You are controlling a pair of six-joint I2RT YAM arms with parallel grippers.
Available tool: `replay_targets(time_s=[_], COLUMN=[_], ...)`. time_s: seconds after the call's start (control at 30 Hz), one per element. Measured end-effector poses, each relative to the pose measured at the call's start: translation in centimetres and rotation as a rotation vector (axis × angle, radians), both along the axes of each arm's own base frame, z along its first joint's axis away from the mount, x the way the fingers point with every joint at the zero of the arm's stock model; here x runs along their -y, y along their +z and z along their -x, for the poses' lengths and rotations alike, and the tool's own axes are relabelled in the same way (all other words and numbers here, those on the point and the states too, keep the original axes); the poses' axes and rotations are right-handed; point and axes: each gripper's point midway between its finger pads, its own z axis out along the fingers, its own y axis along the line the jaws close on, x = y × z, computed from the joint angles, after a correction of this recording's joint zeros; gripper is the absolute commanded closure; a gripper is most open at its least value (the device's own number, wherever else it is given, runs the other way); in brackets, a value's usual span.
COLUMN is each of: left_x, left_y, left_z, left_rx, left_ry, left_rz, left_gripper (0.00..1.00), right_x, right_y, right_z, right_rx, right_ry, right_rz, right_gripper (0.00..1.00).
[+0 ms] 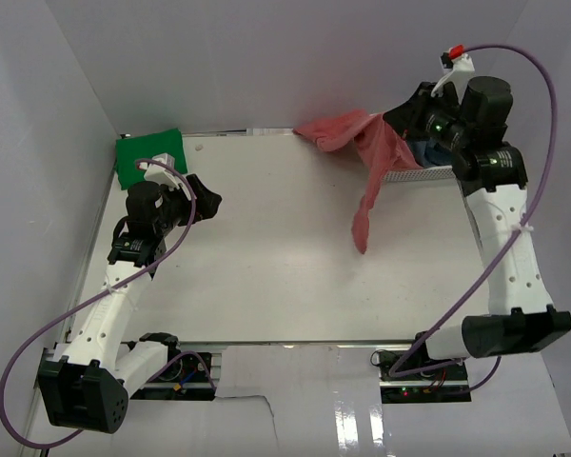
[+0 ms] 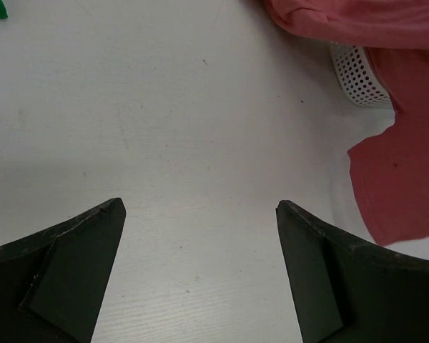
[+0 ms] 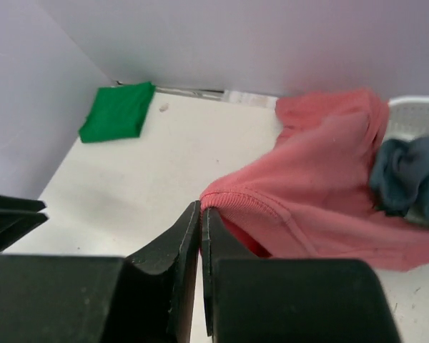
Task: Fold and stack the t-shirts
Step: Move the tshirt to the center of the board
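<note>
The right gripper [image 3: 200, 209] is squeezed tight on the hem of the salmon-red t-shirt [image 3: 322, 200]. It holds the shirt up over the far right corner of the table [image 1: 266, 276]. Part of the shirt lies over the white lattice basket [image 2: 357, 75]. One long end hangs down toward the table top. A grey-blue t-shirt [image 3: 407, 175] is bunched up in the basket, touching the red one.

The left gripper [image 2: 200, 207] has its two fingers spread wide, with only table showing between them. It hangs over the left side, well apart from the red shirt.

The green t-shirt [image 1: 149, 157] lies folded flat in the far left corner, right by the walls. A wide stretch of white table lies between the two arms.
</note>
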Motion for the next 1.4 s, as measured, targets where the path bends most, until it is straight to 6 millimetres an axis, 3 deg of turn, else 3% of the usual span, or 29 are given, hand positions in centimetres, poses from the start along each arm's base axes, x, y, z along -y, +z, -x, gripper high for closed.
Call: replay_targets(time_s=[0.33, 0.43, 0.53, 0.6, 0.67, 0.87, 0.93, 1.03, 1.2, 1.4], left_x=[0.0, 0.0, 0.1, 0.1, 0.0, 0.1, 0.1, 0.2, 0.2, 0.2], left_y=[0.0, 0.0, 0.0, 0.0, 0.0, 0.0, 0.0, -0.3, -0.3, -0.3], left_z=[0.0, 0.0, 0.0, 0.0, 0.0, 0.0, 0.0, -0.1, -0.1, -0.1], left_rx=[0.000, 0.000, 0.000, 0.000, 0.001, 0.001, -0.001, -0.007, -0.009, -0.008], left_ry=[-0.003, -0.003, -0.003, -0.003, -0.004, -0.007, -0.009, -0.012, -0.012, -0.012], left_rz=[0.001, 0.001, 0.001, 0.000, -0.001, -0.001, 0.000, 0.000, 0.000, -0.001], left_gripper=[0.02, 0.02, 0.02, 0.02, 0.02, 0.02, 0.02, 0.02, 0.02, 0.02], right_x=[-0.6, -0.7, -1.0, -1.4, -1.8, -2.7, -2.8, -2.7, -1.1, 1.9], right_y=[14.3, 16.9, 17.6, 16.7, 14.2, 2.0, -0.9, -3.2, -5.1, -11.4], right_z=[10.6, 13.2, 14.8, 14.9, 15.0, 12.7, 11.7, 10.6, 8.0, 1.4], right_rx=[0.341, 0.408, 0.423, 0.391, 0.325, 0.000, -0.084, -0.144, -0.156, -0.288], right_ry=[0.150, 0.186, 0.221, 0.248, 0.274, 0.301, 0.296, 0.273, 0.152, -0.080], right_rz=[-0.030, -0.038, -0.048, -0.057, -0.067, -0.096, -0.096, -0.082, -0.019, 0.092], right_gripper=[0.92, 0.92, 0.91, 0.92, 0.92, 0.92, 0.92, 0.92, 0.92, 0.92])
